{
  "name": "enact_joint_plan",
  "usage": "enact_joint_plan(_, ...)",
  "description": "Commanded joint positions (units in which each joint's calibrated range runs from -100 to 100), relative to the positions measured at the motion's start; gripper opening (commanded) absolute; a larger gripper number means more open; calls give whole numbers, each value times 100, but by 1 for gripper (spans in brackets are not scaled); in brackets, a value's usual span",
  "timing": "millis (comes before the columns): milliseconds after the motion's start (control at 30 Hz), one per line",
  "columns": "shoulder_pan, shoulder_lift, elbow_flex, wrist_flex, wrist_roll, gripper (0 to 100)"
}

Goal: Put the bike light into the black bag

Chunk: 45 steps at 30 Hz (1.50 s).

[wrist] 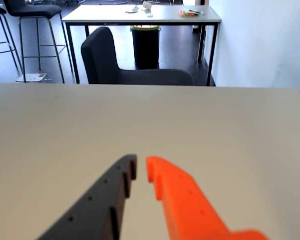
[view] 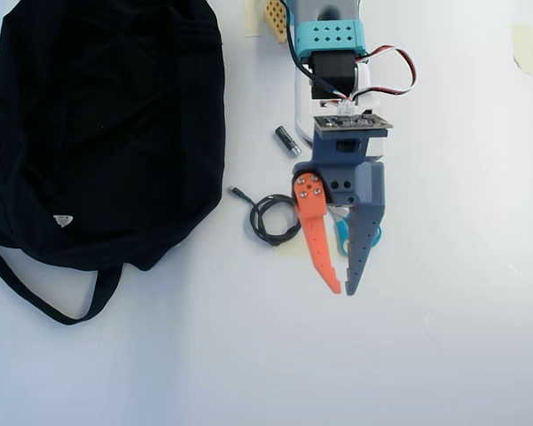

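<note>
Tool (view: 344, 290) level over table, tips nearly together, seemingly empty.

Overhead view — black bag (view: 97, 124) lies left of the end effector (view: 343, 289).

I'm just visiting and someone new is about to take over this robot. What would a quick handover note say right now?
Hand: fingers nearly closed, holding nothing, above the white table.
Cable: its black coil lies on the table beside the hand's orange finger; the bike light is hard to make out in the overhead view.
Black bag: on the left in the overhead view, apart from the light.
Done: nothing yet.
Left: open the hand, grasp the light, carry it to the bag, release it inside.
</note>
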Motion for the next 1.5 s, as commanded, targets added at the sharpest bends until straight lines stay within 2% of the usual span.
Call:
enact_joint_plan(0, -12, -370, -33, 294, 32, 3)
enact_joint_plan(400, -27, -901, -329, 3223, 32, 2)
enact_joint_plan(700, -147, -1042, -1030, 7392, 32, 2)
enact_joint_plan(767, -251, -1034, -1048, 8055, 27, 2)
enact_joint_plan(1200, -311, -1050, -949, 8020, 79, 2)
enact_joint_plan(1467, -311, -1067, -886, 8038, 1118, 2)
